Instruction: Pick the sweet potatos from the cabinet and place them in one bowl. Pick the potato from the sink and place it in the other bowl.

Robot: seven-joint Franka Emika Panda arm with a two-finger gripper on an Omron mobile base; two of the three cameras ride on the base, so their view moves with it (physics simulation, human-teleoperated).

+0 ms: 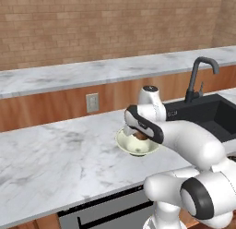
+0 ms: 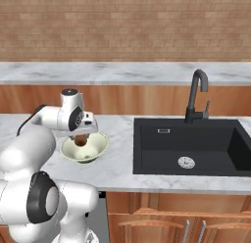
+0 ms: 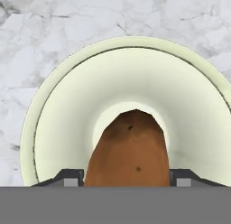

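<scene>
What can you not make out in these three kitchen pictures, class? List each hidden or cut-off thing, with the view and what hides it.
- Gripper fingertips: hand view, cut off by the bottom band.
- Whether the potato touches the bowl's floor: hand view, its own bulk hides the underside.
- Near rim of the pale bowl: left base view, the arm covers it.
- Sink drain: left base view, behind the basin's near wall.

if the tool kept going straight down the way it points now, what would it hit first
Probably the inside bottom of the pale cream-green bowl. The tool points down into it, holding the orange-brown potato between its fingers, so the potato's tip would likely touch the bowl floor before the fingers do. The remaining gap is hard to judge.
</scene>
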